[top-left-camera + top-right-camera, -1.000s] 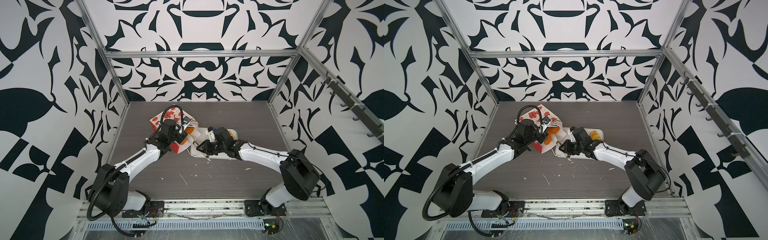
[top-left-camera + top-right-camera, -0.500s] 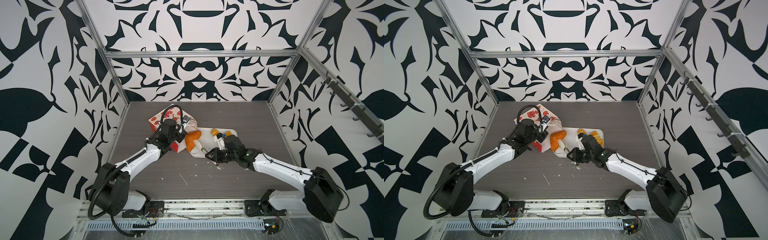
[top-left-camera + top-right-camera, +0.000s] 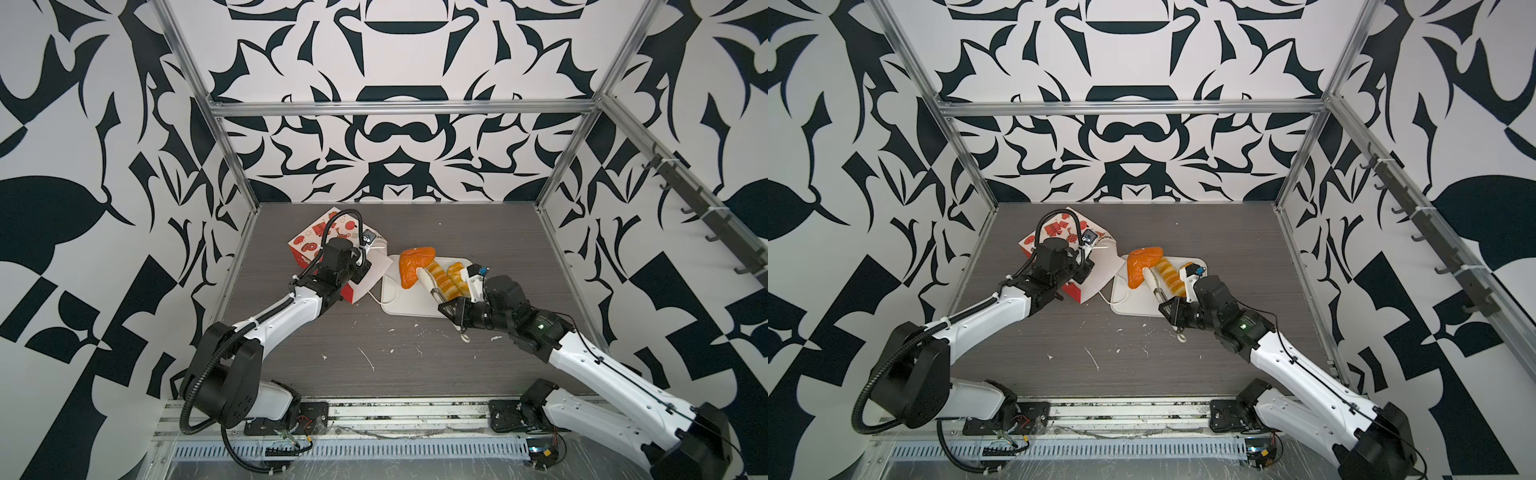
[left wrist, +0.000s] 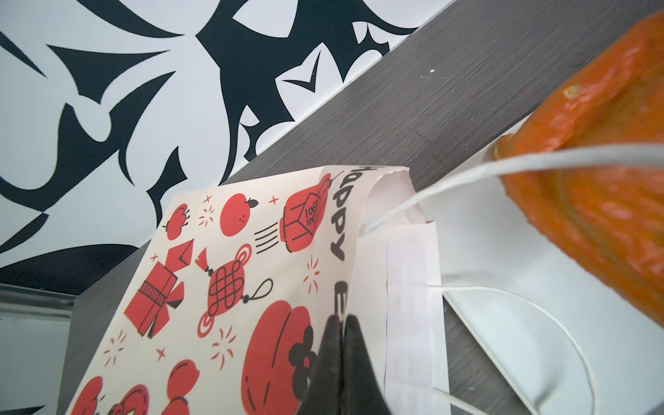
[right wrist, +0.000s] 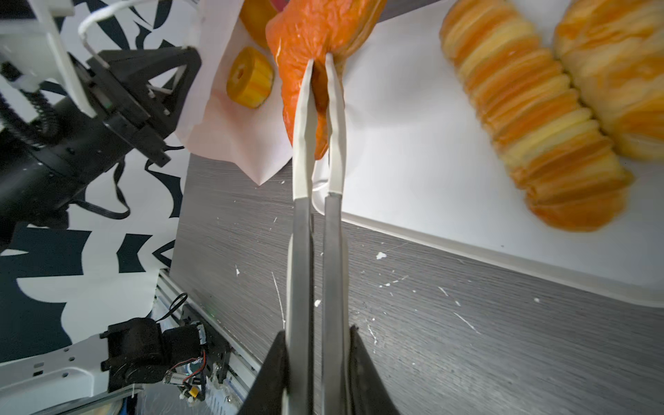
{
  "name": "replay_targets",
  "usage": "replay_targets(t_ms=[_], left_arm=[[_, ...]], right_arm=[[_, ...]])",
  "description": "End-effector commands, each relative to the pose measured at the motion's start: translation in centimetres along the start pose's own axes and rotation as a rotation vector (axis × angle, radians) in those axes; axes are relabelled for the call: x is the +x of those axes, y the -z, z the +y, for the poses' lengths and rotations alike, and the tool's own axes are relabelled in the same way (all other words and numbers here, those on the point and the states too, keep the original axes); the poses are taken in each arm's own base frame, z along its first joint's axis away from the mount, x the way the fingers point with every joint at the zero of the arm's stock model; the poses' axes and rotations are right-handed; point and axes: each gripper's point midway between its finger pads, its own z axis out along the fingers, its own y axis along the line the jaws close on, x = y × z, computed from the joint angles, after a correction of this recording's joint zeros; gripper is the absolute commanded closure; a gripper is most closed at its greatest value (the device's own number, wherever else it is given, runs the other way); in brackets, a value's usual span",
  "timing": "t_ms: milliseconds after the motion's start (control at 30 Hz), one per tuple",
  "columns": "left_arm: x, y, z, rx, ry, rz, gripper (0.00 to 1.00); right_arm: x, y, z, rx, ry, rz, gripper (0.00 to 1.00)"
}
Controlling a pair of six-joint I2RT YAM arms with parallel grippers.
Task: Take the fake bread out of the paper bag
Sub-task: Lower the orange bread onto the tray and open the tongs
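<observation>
Firstly, far left: bag (image 3: 309, 245) on its side on the counter (image 3: 415, 374), mouth facing right toward the tray (image 3: 395, 305). Left pincer (image 4: 340, 336) clamped tight on the bag's upper wall near the mouth, holding it open. Ring bun (image 5: 249, 77) lies inside the mouth on the white lining. Another yellow piece sits behind it, mostly hidden.

Just right of the mouth: triangle (image 3: 411, 266), pinched at the tips of the tongs (image 3: 435, 294), over the tray's far-left corner. Cannot tell whether it touches the tray. Its long side runs near to far. Tongs' axis runs near-right to far-left, pointing at the mouth. Two rolls (image 3: 448, 286) lie on the tray just right of the tongs.

Right pincer (image 3: 451, 312) squeezed nearly closed on the tongs' handles.

Judgement: the bare part of the tray lies near-left of the triangle, so set-down goes toward the near side. The right arm is the one lined up with the bun.
</observation>
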Motion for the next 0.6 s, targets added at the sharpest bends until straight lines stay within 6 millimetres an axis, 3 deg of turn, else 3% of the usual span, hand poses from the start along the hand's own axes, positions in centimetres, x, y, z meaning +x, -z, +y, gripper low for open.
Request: replay_targets(t_ms=[0,367,567], left_arm=[[-0.7,0.9,1.7,-0.048,0.022,-0.02,1.0],[-0.5,2.2,5.1,-0.138,0.097,-0.047,1.0],[-0.4,2.6,5.6,-0.161,0.106,-0.056,1.0]], right_arm=[[-1.5,0.4,0.0,-0.01,0.032,-0.046,0.91],[-3.7,-3.0,0.5,-0.04,0.059,0.01,0.91],[-3.8,-5.4,0.5,-0.063,0.031,0.051,0.91]])
